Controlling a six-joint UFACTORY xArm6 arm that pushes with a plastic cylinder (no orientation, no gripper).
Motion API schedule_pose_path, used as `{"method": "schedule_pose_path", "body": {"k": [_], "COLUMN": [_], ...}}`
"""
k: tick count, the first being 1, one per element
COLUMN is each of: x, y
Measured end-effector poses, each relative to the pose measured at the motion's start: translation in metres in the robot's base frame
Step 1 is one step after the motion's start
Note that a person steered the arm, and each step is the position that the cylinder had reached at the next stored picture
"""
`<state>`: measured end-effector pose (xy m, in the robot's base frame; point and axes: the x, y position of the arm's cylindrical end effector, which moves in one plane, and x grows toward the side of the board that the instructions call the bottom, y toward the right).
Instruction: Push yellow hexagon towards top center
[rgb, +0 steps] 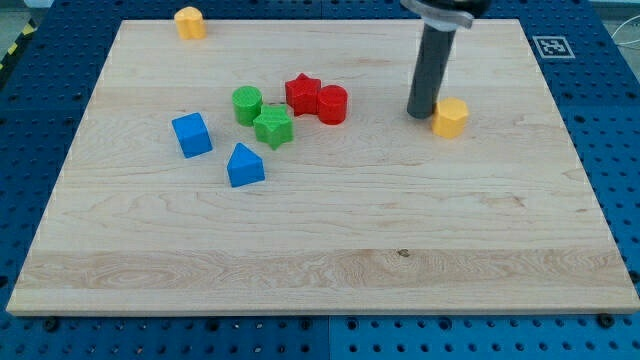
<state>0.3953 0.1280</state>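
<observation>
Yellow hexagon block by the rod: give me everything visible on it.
The yellow hexagonal block is a small, solid, matte piece, plastic by its look, with a flat top and faceted sides. It sits upright on the pale wooden board, right of centre in the view's upper half. My tip stands right against its left side, apparently touching. No other block is near it.

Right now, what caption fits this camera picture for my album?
My tip touches the yellow hexagon from the view's left, right of the red and green blocks on the wooden board.
</observation>
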Motion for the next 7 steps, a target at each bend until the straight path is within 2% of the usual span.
{"method": "schedule_pose_path", "body": {"k": [2, 3, 4, 7], "x": [0.083, 0.1, 0.074, 0.012], "y": [0.049, 0.091, 0.102, -0.001]}}
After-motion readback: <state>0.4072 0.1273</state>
